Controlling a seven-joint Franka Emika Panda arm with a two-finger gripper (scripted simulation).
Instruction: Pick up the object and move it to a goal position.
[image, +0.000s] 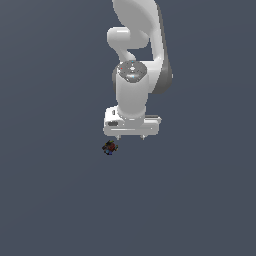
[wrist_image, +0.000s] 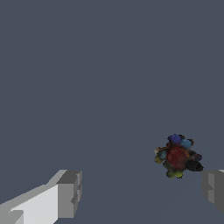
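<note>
Jaws spread wide and empty above the flat grey counter (image: 60, 210): in the wrist view the two grey fingertips (wrist_image: 70, 194) stand far apart with nothing between them. The gripper (image: 130, 136) points straight down. The object (image: 109, 147), a small dark knobbly lump flecked red, blue and orange-green (wrist_image: 177, 156), lies on the counter outside the gap, just beside one jaw and slightly ahead of the line joining the two tips; it touches neither. Being much smaller than the gripper, it is probably light, and its bumpy outline suggests a stiff body offering no flat faces, so it may twist or squirt out under uneven pressure. The soundest hold is likely across its widest middle, with the jaws centred over it and lowered close to the counter before closing.
</note>
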